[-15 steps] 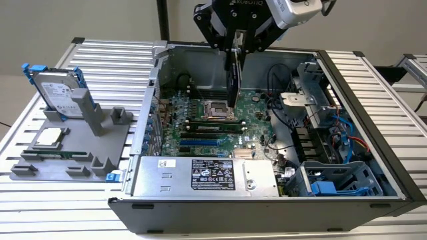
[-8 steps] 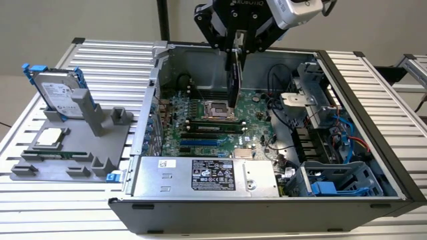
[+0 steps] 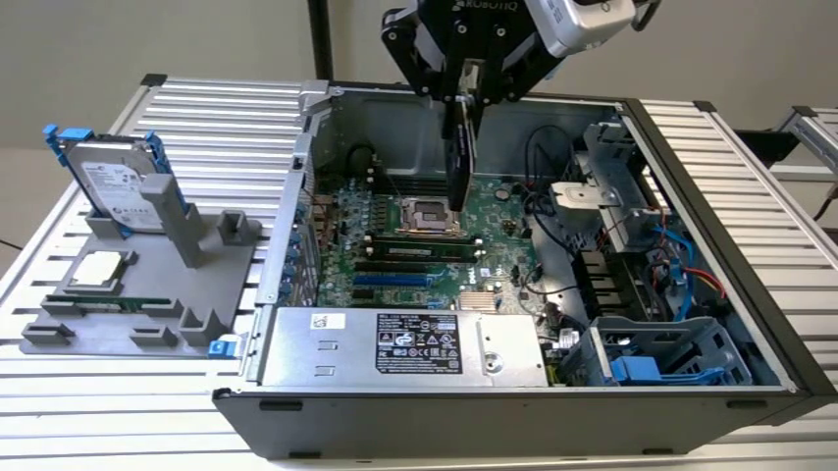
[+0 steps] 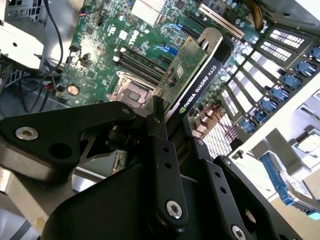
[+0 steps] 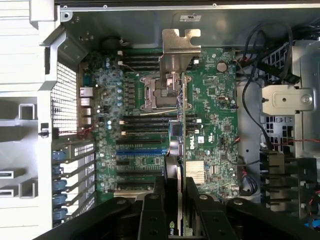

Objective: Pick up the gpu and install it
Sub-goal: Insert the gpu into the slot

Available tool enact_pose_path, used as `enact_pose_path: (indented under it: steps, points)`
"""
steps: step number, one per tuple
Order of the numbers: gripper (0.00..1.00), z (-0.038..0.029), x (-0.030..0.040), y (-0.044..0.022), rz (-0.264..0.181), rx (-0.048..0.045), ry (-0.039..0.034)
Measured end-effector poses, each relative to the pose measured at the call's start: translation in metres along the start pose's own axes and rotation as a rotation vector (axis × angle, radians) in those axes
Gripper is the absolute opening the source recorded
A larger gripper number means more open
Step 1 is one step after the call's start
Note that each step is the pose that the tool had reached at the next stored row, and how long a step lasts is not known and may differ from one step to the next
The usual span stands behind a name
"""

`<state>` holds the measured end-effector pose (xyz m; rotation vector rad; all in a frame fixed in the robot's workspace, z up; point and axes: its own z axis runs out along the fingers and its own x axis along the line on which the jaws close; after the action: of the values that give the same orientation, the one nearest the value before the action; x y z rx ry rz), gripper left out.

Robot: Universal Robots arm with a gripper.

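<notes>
Well off to the gripper's side, toward the exterior view's left, a grey holder [image 3: 157, 289] carries a hard drive [image 3: 116, 186] standing on edge; neither bears on this step. Nearer, the open case [image 3: 497, 427] turns its vented rear wall [image 3: 294, 245] toward that holder. The motherboard [image 3: 511, 211] lies below the gripper, and its blue slot [image 3: 387, 280] sits lower and off to the side, closer to the rear wall than the card is.

The gripper [image 3: 466, 98] hangs over the middle of the case with its fingers [image 4: 159, 135] pressed onto the gpu [image 3: 458, 162], pinching it by one end. The card hangs edge-on, clear of the board and roughly above the processor socket [image 3: 426, 213]. Its silver bracket [image 5: 180, 47] is at the end nearest the fingers.

The step in hand appears to be carrying the card to its slot. Done well, it likely calls for a firm, square grip, since a thin board held by one end can swing. The bracket should meet the rear wall's openings just as the contact edge meets the slot, with a slow, straight descent and no tilt.

On the gripper's other side, toward the exterior view's right, loose cables [image 3: 537, 157] hang near the card and are best kept clear of it.
</notes>
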<state>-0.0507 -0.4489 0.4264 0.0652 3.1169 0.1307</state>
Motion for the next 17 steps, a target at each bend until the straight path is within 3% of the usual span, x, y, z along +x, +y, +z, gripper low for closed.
enact_pose_path:
  steps: [17]
  points:
    - [0.00,0.0001,0.0000,0.0000,-0.120,-0.0025,0.0100]
